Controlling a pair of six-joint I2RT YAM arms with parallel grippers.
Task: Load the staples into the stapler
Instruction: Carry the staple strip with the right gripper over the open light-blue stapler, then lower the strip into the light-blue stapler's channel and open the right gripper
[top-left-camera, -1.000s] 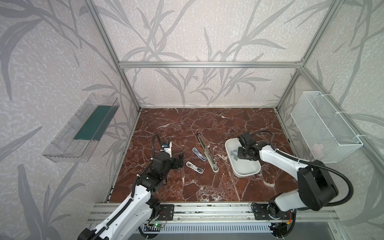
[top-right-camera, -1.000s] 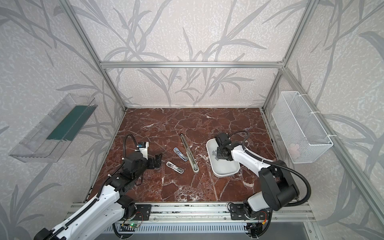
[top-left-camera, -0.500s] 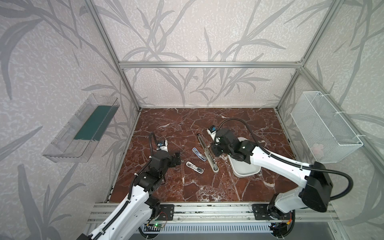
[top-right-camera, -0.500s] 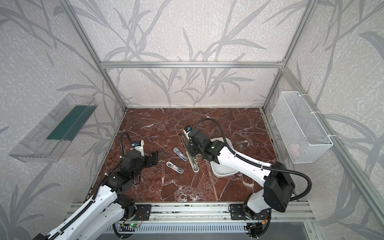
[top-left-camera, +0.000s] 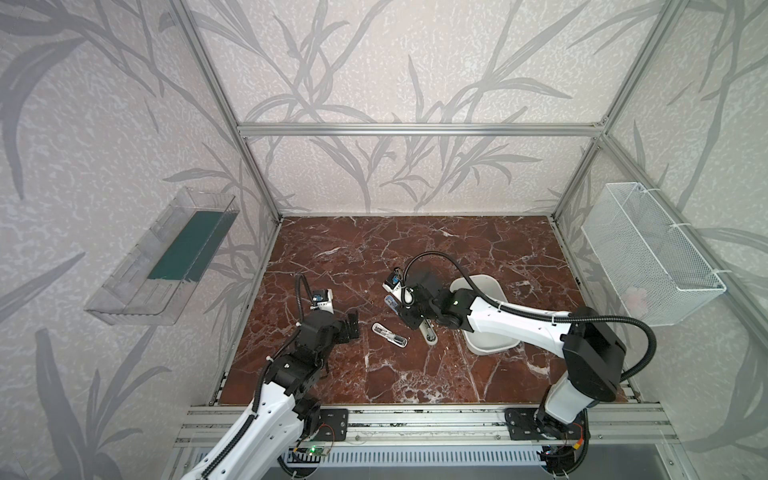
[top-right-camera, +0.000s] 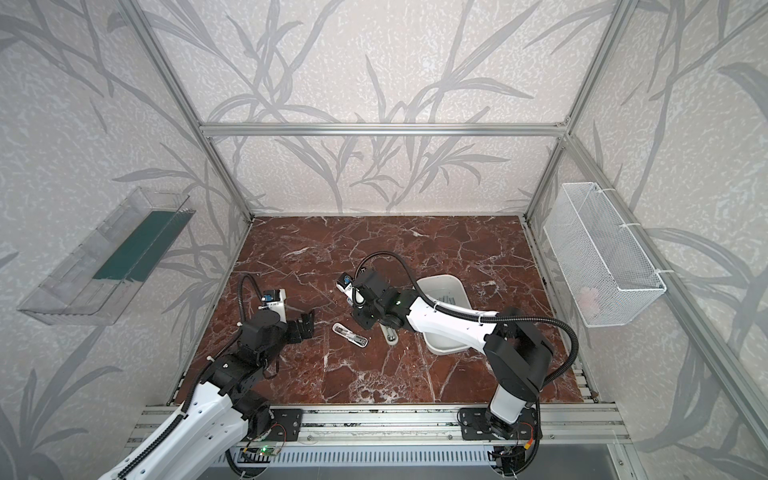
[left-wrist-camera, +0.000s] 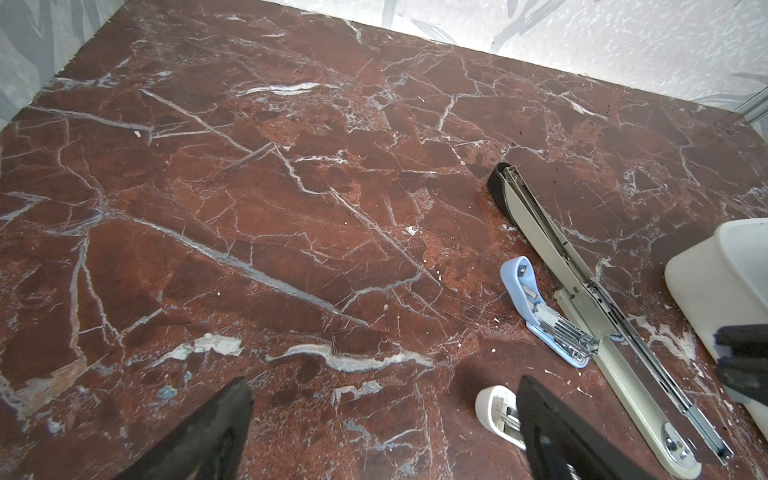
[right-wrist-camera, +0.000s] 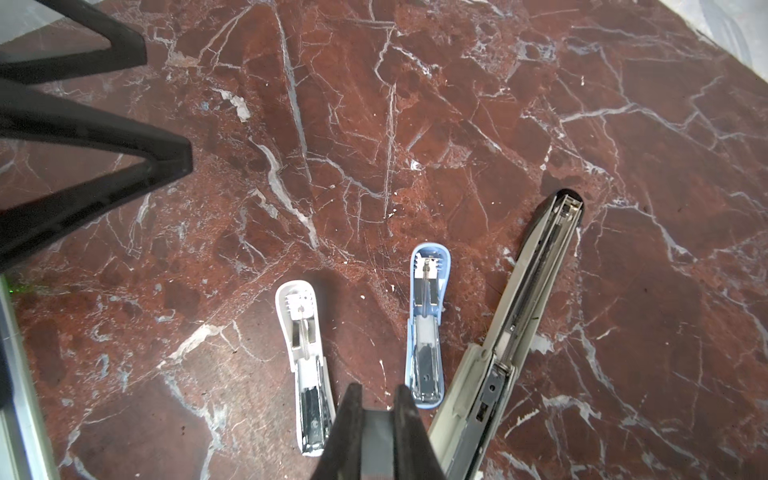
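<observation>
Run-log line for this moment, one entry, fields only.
left gripper: open, near white stapler, apart | right gripper: shut, by blue stapler, holding grey staple strip | staples: in tray

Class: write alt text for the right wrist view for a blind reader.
A white stapler, a blue stapler and a long grey stapler lie opened on a red marble table. The shut right gripper hangs between the two small ones; the left gripper is open.

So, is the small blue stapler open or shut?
Open. The blue stapler lies unfolded flat with its lid swung back, so its spring and metal channel face up. Whether staples are inside, I cannot tell.
</observation>
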